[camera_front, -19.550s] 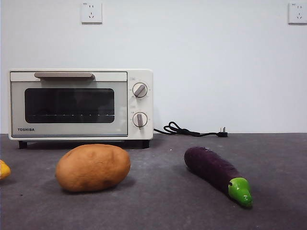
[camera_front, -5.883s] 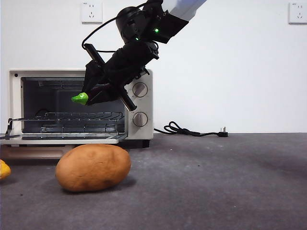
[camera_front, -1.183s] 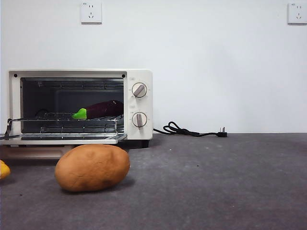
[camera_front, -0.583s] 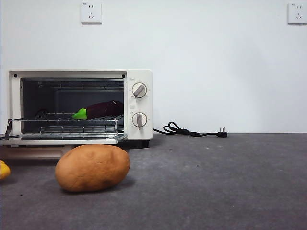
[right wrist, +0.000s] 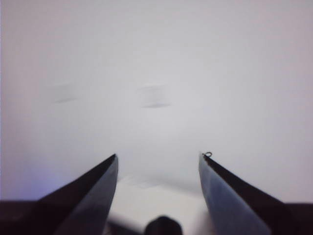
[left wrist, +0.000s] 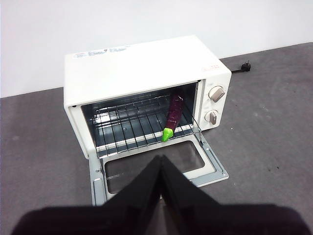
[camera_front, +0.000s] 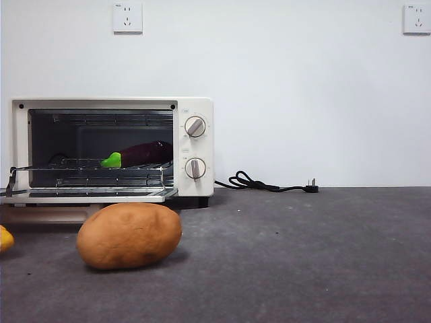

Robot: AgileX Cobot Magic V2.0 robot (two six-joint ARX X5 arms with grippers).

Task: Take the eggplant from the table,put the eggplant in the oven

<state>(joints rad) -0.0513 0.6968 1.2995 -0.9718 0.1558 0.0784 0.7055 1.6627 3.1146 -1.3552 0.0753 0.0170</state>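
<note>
Grey tabletop (camera_front: 303, 256) | oven (camera_front: 195, 108) door down, eggplant (camera_front: 138, 154) on its rack | my left tool (left wrist: 161, 164) closed, empty | my right tool (right wrist: 159, 161) open, empty

left gripper (left wrist: 160, 164): two black jaws, tapered to points | right gripper (right wrist: 159, 161): two black wedge-shaped jaws, smooth faces

The dark grey felt table (camera_front: 323, 256) carries the cream Toshiba toaster oven (camera_front: 195, 145) at the back left, a brown potato (camera_front: 129, 235) in front of it, a yellow object (camera_front: 5, 238) at the left edge, and a black power cord (camera_front: 266, 183) by the wall.
</note>
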